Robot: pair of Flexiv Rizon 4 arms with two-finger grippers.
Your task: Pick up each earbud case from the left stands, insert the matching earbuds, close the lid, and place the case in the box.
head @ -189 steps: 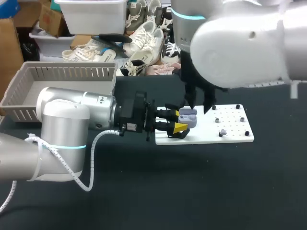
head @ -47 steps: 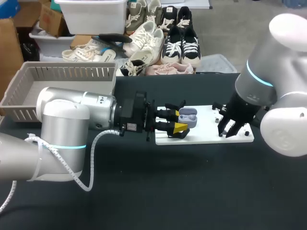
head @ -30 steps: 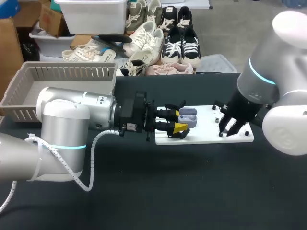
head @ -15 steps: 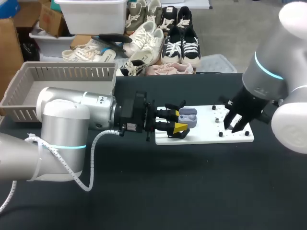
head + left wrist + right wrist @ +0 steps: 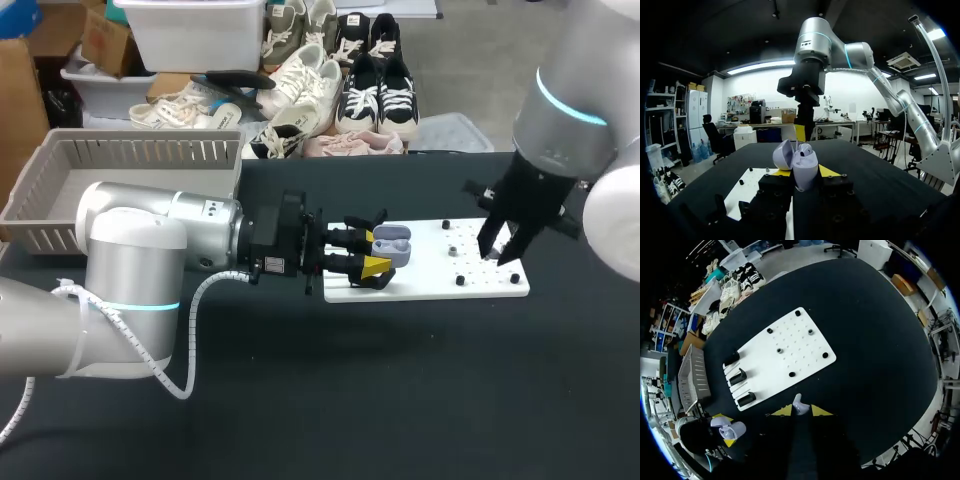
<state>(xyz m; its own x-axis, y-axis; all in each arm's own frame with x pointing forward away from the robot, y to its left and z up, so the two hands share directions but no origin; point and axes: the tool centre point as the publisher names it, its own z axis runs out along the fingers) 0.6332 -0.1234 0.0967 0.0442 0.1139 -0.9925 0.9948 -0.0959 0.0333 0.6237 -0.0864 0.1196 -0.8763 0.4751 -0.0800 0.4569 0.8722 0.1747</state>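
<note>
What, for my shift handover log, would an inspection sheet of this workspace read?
Surface: black table with a white board on it.
Job's things: lavender earbud case, lid open, in the left gripper; one earbud in the right gripper; three black stands on the board, nothing on them; grey basket, no case seen inside.
Clutter: nothing seen.
Grippers: left jaws shut on the case; right jaws shut on the earbud.
Cables: white cable along the left arm.
Surroundings: nothing seen reaching over the table.
</note>
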